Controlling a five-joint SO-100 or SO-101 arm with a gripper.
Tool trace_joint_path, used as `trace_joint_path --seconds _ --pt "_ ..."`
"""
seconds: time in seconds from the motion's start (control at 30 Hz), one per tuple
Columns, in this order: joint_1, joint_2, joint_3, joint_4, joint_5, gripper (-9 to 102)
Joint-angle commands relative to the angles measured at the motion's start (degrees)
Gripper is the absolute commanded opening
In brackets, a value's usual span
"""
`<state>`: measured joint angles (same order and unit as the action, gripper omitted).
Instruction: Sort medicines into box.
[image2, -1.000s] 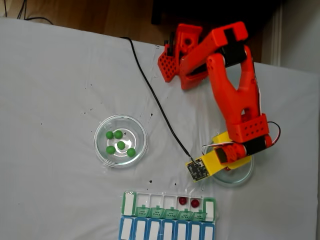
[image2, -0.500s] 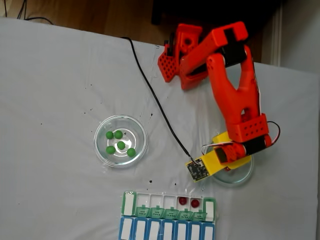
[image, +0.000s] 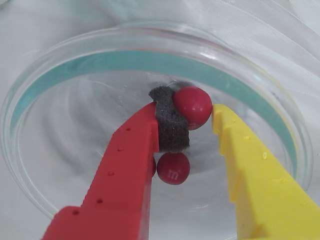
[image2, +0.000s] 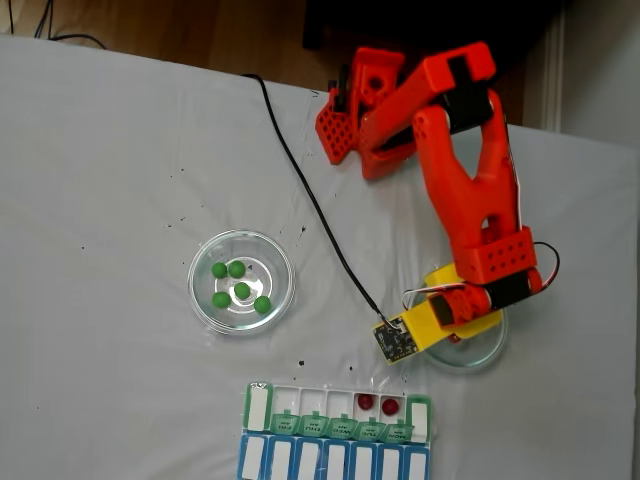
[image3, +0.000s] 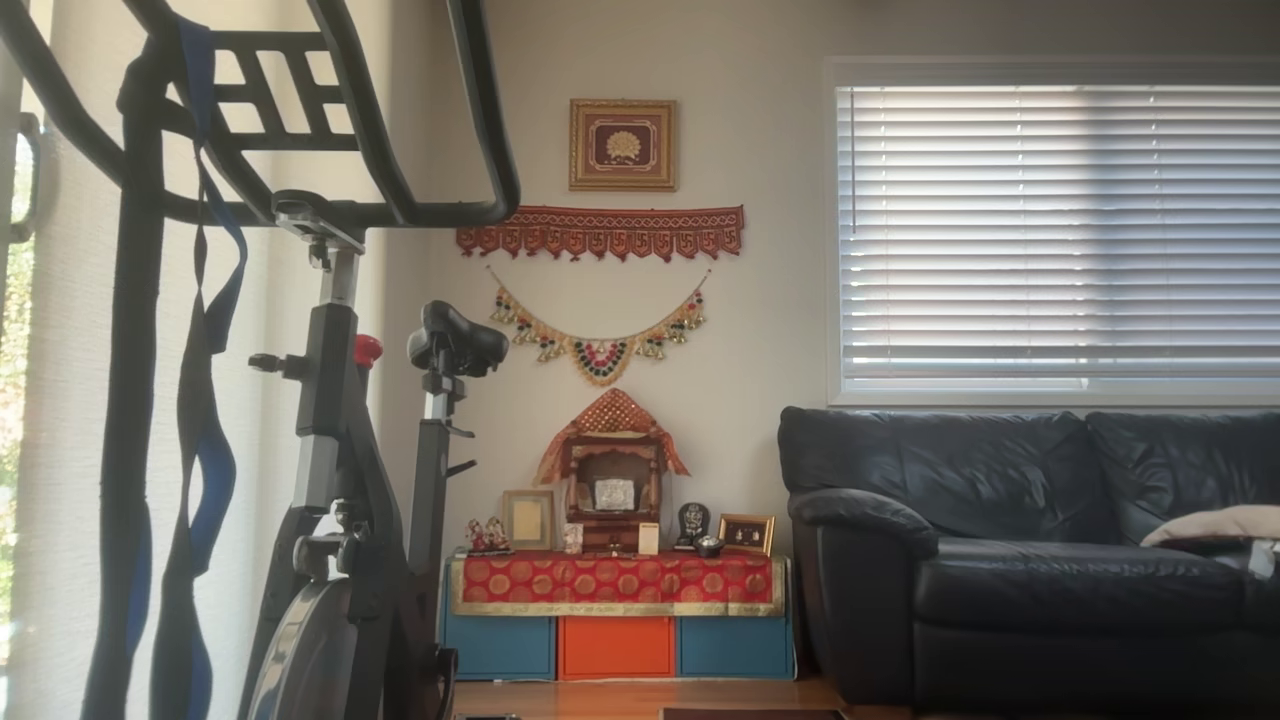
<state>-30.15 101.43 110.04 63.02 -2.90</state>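
In the wrist view my gripper (image: 189, 114) is down inside a clear round glass dish (image: 150, 47). Its red finger carries a grey foam pad (image: 170, 125), and the yellow finger (image: 250, 165) stands opposite. A dark red medicine ball (image: 196, 104) sits pinched between the pad and the yellow tip. A second dark red ball (image: 173, 168) lies on the dish floor beside the red finger. The fixed view shows the box (image2: 335, 438) at the table's near edge, lids open, with two red balls (image2: 366, 402) in its white row. Several green balls (image2: 241, 290) lie in the left dish (image2: 205, 262).
My orange arm (image2: 470, 190) reaches from its base at the back over the right dish (image2: 492, 350). A black cable (image2: 305, 190) runs across the white cloth to the wrist camera board (image2: 396, 342). The other view shows a room with a sofa and an exercise bike.
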Motion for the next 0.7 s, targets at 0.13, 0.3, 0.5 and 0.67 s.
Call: trace_joint_path --seconds 0.13,0.3,0.5,0.67 --pt "-0.5 3.9 -1.1 -0.6 0.1 3" --pt "-0.4 3.1 -1.7 -0.7 -0.2 1" --pt "-0.4 3.0 -1.7 -0.7 -0.1 1" --pt "0.0 3.6 -2.3 0.1 -0.2 1"
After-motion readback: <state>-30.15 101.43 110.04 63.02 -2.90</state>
